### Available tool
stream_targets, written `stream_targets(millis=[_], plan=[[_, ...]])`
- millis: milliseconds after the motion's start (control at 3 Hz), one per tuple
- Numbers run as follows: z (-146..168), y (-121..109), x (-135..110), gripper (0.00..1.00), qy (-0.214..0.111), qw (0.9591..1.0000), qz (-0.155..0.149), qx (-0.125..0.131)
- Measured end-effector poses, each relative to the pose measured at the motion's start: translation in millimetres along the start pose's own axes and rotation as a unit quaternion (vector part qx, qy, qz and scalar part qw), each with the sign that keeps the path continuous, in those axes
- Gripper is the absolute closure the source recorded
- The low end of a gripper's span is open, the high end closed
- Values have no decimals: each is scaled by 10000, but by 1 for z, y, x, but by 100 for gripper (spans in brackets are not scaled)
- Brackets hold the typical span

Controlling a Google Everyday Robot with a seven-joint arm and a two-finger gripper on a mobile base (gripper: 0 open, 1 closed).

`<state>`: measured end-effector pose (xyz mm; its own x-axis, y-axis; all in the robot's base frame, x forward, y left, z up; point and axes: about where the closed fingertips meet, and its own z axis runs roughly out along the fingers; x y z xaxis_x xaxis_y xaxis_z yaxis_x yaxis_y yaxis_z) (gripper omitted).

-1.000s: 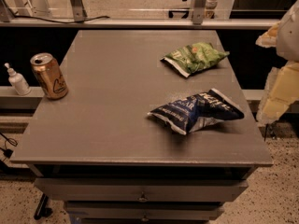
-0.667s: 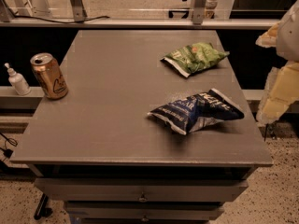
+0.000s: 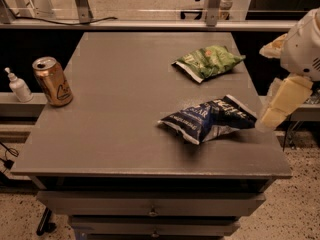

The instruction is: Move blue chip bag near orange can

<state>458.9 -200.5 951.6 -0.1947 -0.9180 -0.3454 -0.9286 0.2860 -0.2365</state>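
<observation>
1. At the right edge of your view, off the right side of the table (image 3: 120, 129), you have the gripper (image 3: 283, 103). It is cream-coloured, hangs under a white rounded arm housing and is tilted down and to the left.
2. You cannot tell from this angle whether the gripper is spread or pressed together. Its lower end is just beside the right end of the blue bag (image 3: 210, 120), and contact between them is unclear.
3. Your blue bag lies crumpled on the front right part of the table. Its white lettering faces up and its long side runs left to right. Its right end is near the table's right edge and its silvery left end points toward the middle.
4. Your can (image 3: 52, 81) stands upright at the table's left edge, about halfway back. The silver top faces up and the logo is turned toward you.
5. The can and the blue bag are well apart, with bare grey tabletop between them.
6. The green bag (image 3: 209, 62) lies behind the blue bag on the back right of the table, apart from it.
7. The white pump bottle (image 3: 19, 86) stands off the table on a ledge to the left of the can.
8. Drawers (image 3: 150, 204) with small knobs sit under the table's front edge.
</observation>
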Motion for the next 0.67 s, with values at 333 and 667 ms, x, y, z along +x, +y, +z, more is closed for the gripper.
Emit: stream_targets(millis=[333, 667], plan=[[27, 9, -4, 0, -242, 9994, 51, -250], [51, 23, -7, 0, -443, 9975, 145, -527]])
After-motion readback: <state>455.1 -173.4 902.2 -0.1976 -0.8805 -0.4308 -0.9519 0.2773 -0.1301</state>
